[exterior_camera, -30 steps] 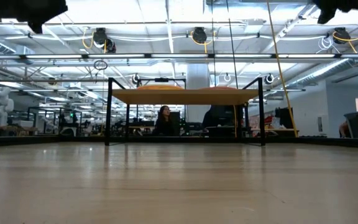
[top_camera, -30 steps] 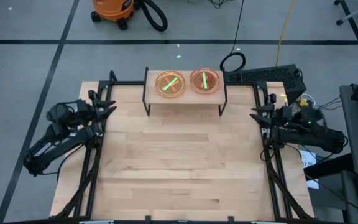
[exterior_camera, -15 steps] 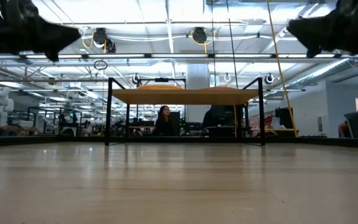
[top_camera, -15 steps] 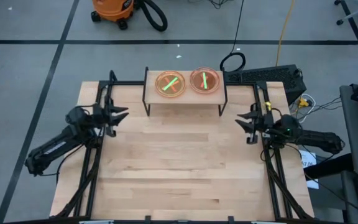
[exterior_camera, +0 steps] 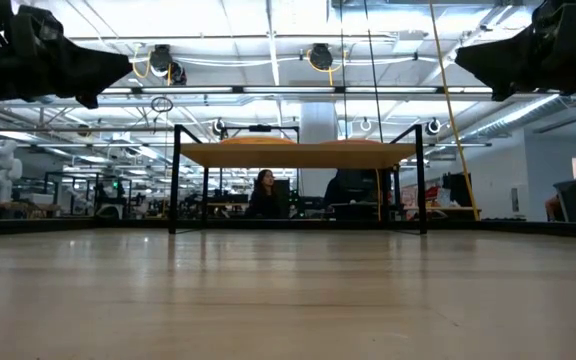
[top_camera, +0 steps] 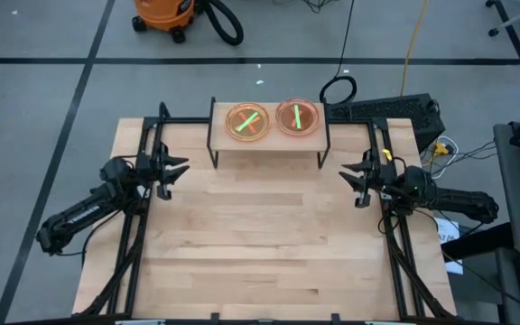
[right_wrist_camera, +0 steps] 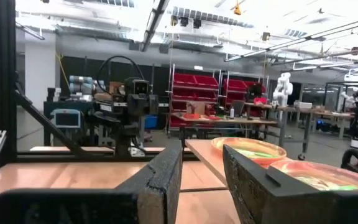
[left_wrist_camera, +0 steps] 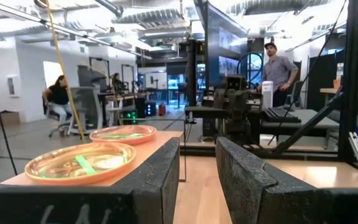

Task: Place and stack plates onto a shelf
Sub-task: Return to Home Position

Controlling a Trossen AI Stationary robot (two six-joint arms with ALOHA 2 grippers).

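Note:
Two stacks of orange translucent plates, each with a green streak, sit on the shelf (top_camera: pixel 269 135): one plate stack (top_camera: pixel 247 121) on its left half, the other plate stack (top_camera: pixel 298 117) on its right half. The shelf stands on thin black legs at the table's far edge; the low view shows its board (exterior_camera: pixel 298 155). My left gripper (top_camera: pixel 177 169) hovers open and empty near the table's left edge, and my right gripper (top_camera: pixel 348 176) hovers open and empty near the right edge. The left wrist view shows the plates (left_wrist_camera: pixel 82 163) past my left gripper (left_wrist_camera: pixel 197 146). The right wrist view shows the plates (right_wrist_camera: pixel 248 149) past my right gripper (right_wrist_camera: pixel 202 152).
The wooden tabletop (top_camera: pixel 260 244) lies bare between the arms and in front of the shelf. Black frame rails (top_camera: pixel 138 244) run along both side edges. An orange vacuum (top_camera: pixel 162 13) and cables lie on the floor beyond the far edge. People (exterior_camera: pixel 264 192) are in the room behind.
Both grippers have swung inward from the table's side edges toward its middle and come down; in the low view they now show near the top corners. The plates and the shelf have stayed in place.

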